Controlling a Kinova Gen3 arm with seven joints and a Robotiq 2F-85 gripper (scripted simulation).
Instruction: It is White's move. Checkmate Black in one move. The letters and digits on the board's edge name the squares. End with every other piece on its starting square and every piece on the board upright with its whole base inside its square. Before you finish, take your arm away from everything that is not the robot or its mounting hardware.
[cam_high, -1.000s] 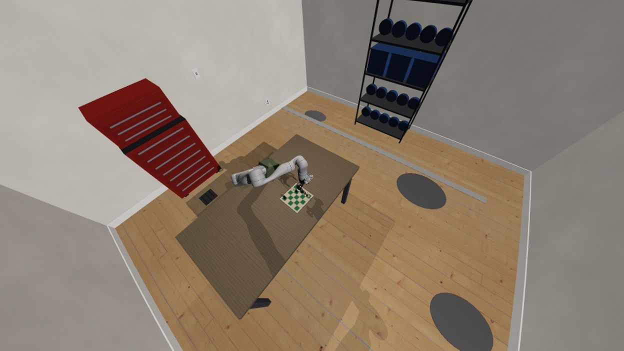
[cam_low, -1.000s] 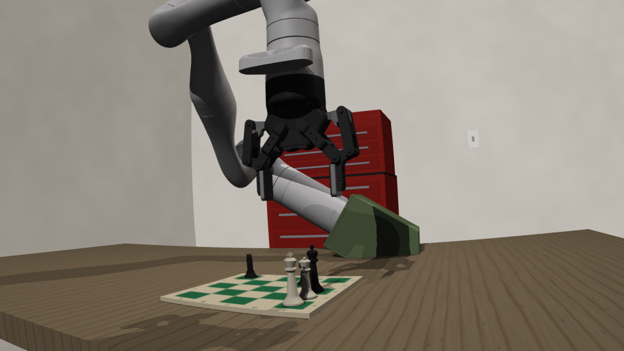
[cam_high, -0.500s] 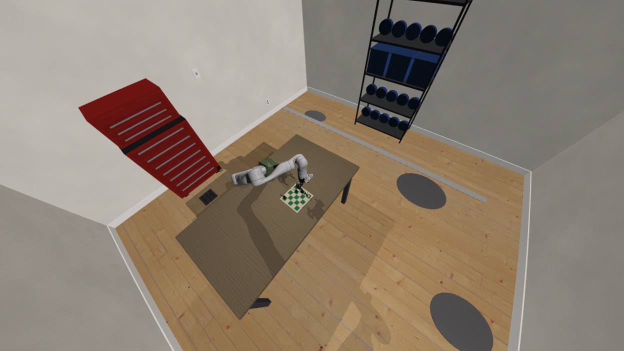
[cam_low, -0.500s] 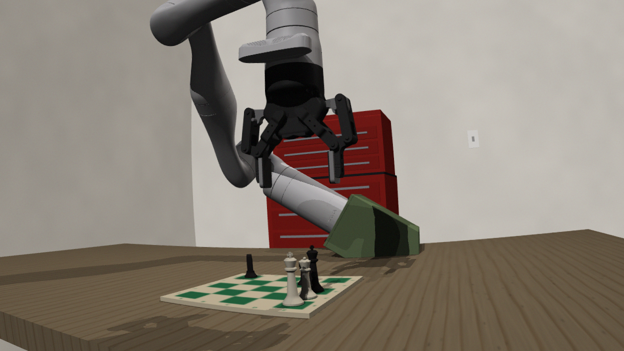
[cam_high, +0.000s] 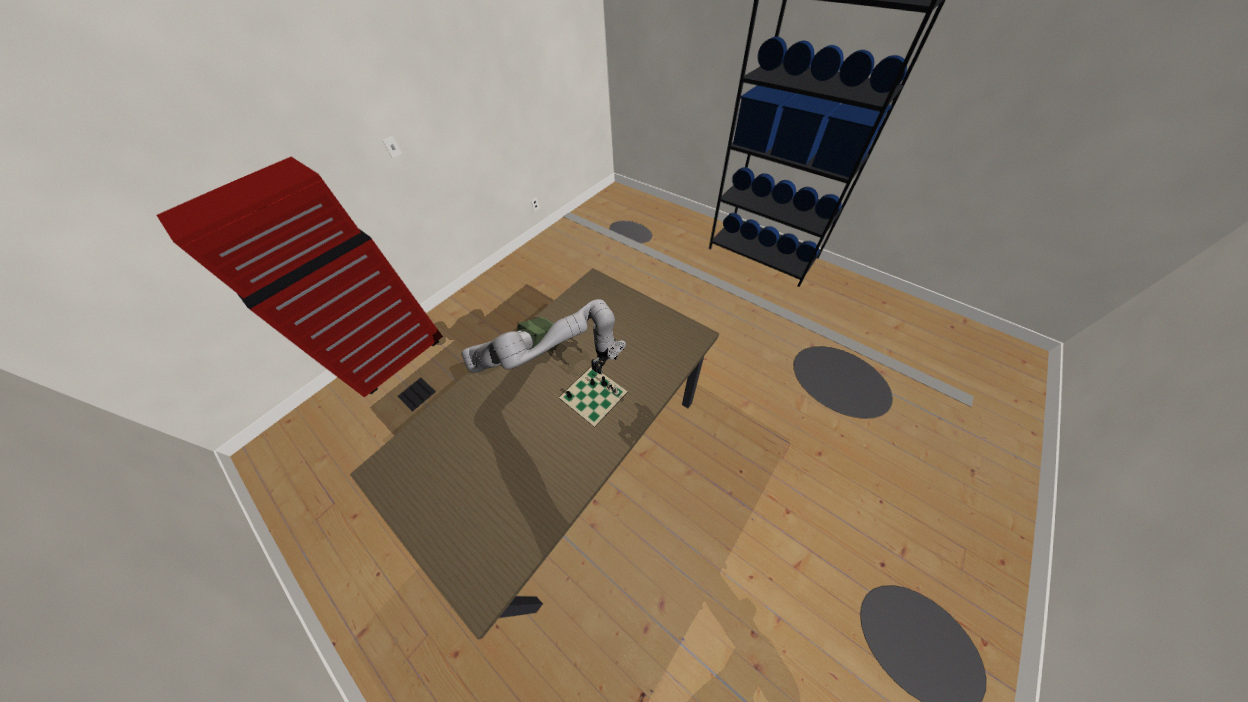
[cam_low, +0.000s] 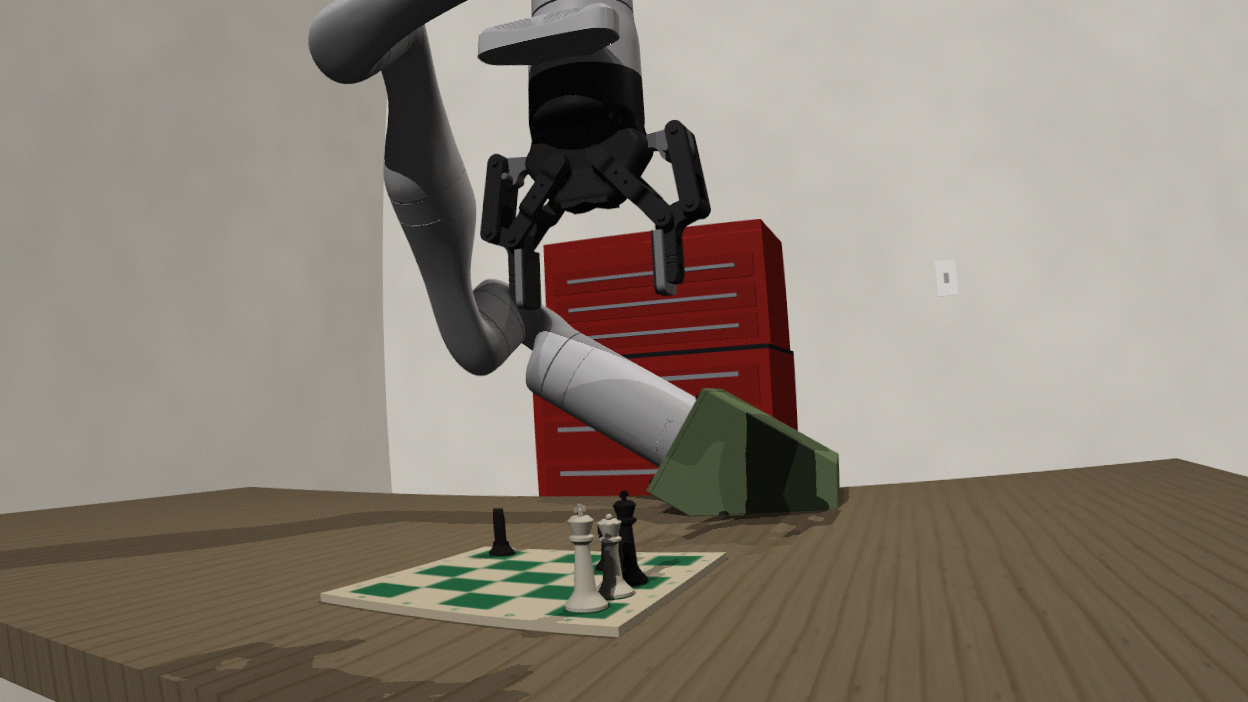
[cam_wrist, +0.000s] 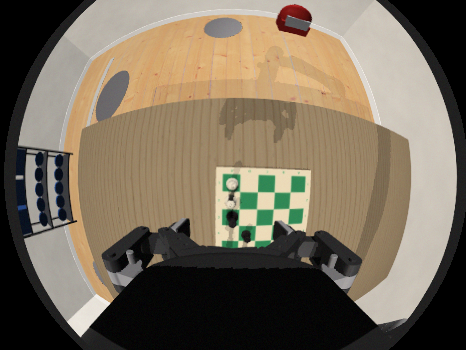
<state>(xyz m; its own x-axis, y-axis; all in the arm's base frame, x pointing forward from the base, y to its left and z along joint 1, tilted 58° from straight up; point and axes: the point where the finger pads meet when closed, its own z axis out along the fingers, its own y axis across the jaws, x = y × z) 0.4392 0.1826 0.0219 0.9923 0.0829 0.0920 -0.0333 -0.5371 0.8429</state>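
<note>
Five chess pieces on our small board (cam_low: 453, 602) near the table (cam_low: 960, 593) edge, red cabinet (cam_low: 741, 331) at twelve o'clock, our fingers (cam_low: 665, 261) spread apart, empty, high above.

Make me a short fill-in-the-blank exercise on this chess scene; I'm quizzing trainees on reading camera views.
1. The gripper hangs above the chessboard with its fingers spread ____.
2. Between the fingers there is ____.
3. The number of pieces standing on the board is ____.
4. The tall cabinet behind the arm is coloured ____.

Missing words: open; nothing; five; red
</note>
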